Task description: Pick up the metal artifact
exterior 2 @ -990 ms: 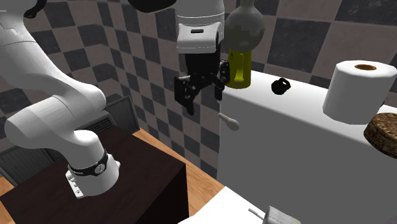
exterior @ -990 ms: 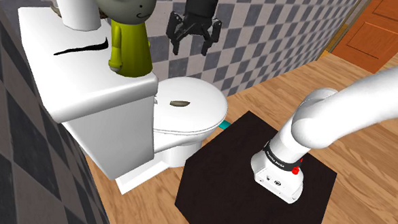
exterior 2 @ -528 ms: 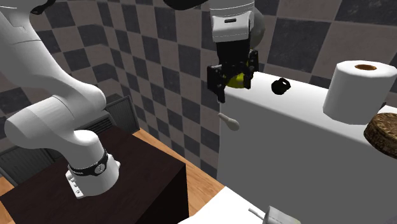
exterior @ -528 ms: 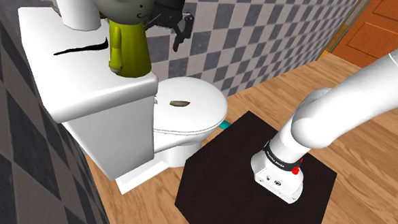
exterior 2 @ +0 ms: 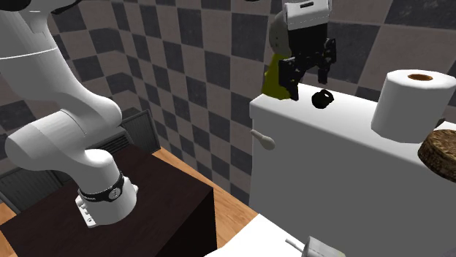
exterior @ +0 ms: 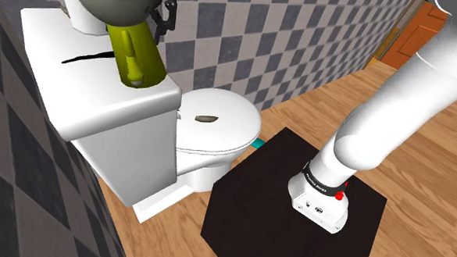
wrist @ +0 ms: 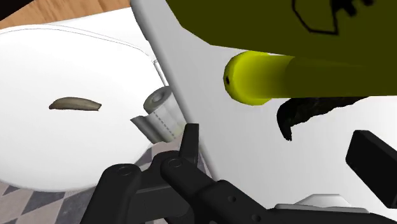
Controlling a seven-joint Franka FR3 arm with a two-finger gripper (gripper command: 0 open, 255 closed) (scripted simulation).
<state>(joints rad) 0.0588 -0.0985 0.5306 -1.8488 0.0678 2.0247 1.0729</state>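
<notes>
On the white toilet, the tank carried a yellow-green figure that leaned over. The jaws hung wide open beside the figure, gripping nothing. The black curved artifact lay on the tank's top, just below them.

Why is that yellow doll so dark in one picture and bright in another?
Wrist view: the yellow-green figure looms close, its body in dark olive shade, one limb brightly lit. Shoulder view: evenly bright. Second exterior view: dimmer, the pincer nearly silhouetted.
</notes>
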